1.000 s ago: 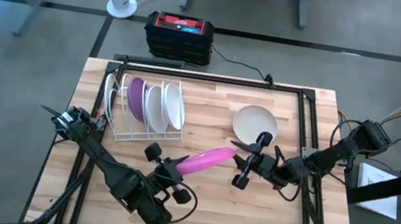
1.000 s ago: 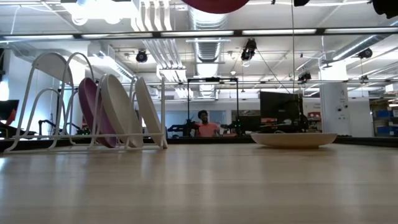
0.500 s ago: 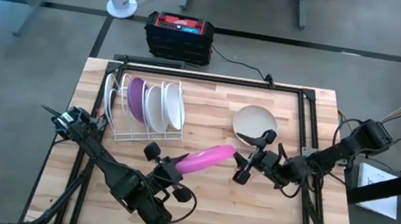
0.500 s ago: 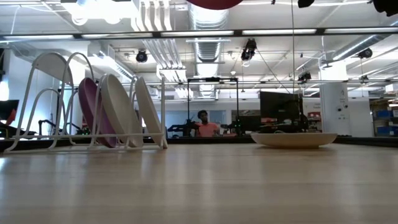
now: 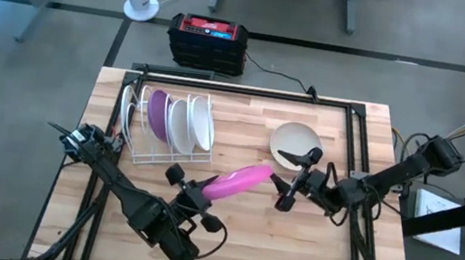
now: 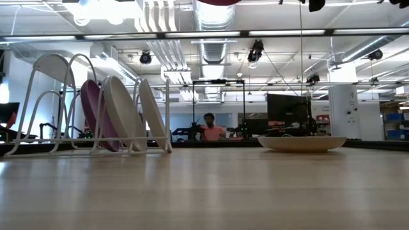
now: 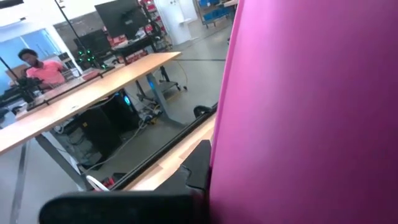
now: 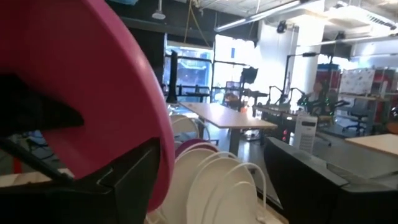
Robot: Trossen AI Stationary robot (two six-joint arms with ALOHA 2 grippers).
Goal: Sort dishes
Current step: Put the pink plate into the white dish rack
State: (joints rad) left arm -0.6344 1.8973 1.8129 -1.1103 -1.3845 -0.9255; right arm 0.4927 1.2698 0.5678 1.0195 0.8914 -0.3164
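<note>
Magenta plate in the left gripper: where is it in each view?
High view: magenta plate at table centre, left gripper clamping its near end, open right gripper just off its far end.
Low view: only its underside shows at the top edge.
Left wrist view: fills the right half.
Right wrist view: large, at left.
Shared landmark: white dish rack; not in the left wrist view.

White wire dish rack near the table's far left corner, red-and-black box on the floor beyond the far edge, white fan base, seated person in background.
</note>
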